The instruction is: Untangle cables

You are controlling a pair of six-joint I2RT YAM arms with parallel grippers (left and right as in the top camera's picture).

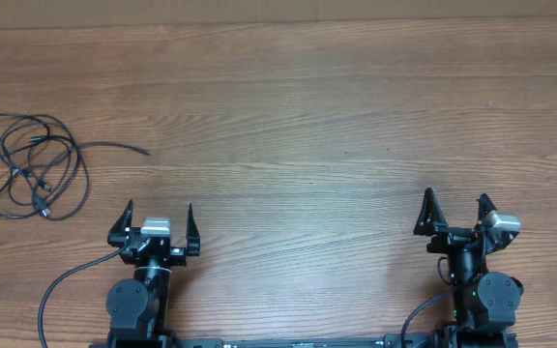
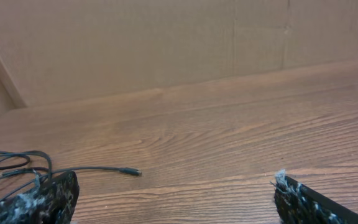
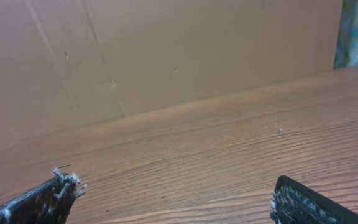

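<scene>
The cables point(image 1: 32, 166) lie in a tangled black heap at the far left of the wooden table, with one strand trailing right to a small plug end point(image 1: 144, 152). In the left wrist view the cables point(image 2: 11, 163) show at the left edge, the plug end point(image 2: 132, 172) lying ahead between the fingers. My left gripper point(image 1: 160, 215) is open and empty, to the right of and nearer than the heap. My right gripper point(image 1: 456, 205) is open and empty at the right side, far from the cables. The left gripper point(image 2: 176, 193) and the right gripper point(image 3: 176, 190) hold nothing.
A brown cardboard wall point(image 2: 166, 43) stands along the table's far edge. A small speck point(image 3: 280, 131) lies on the wood ahead of the right gripper. The arms' own thick black wires point(image 1: 66, 280) run along the near edge.
</scene>
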